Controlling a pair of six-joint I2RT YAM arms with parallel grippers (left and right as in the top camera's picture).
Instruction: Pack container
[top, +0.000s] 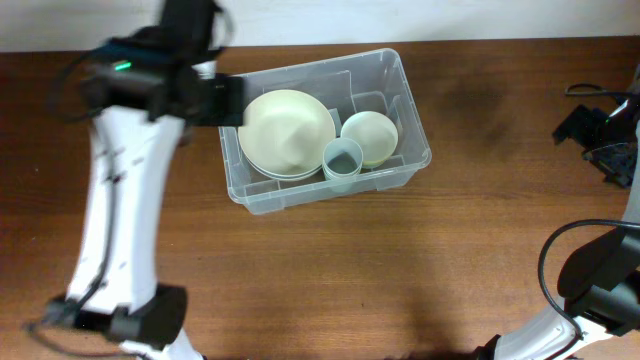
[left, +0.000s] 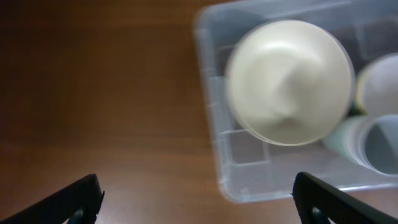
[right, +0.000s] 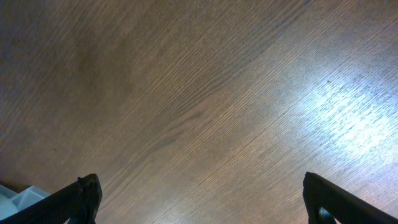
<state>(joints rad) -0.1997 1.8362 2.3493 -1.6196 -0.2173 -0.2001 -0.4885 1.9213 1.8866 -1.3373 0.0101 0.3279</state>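
The container (top: 320, 64), a large clear plastic tub, stands at the middle of the wooden table. Inside it lie a big cream bowl sitting upright, a small cream bowl (top: 370, 135) and a grey-blue cup (top: 342, 160). My left gripper (top: 228, 101) hovers at the tub's left end, open and empty. In the left wrist view the gripper (left: 199, 202) spans the tub's near corner (left: 230, 174), with the big bowl (left: 289, 81) beyond it. My right gripper (right: 205, 202) is open over bare wood, far right of the tub (top: 580, 125).
A pale tub corner (right: 18, 196) shows at the bottom left of the right wrist view. Black cables (top: 600, 92) lie at the table's right edge. The left arm's white link (top: 120, 200) reaches over the table's left side.
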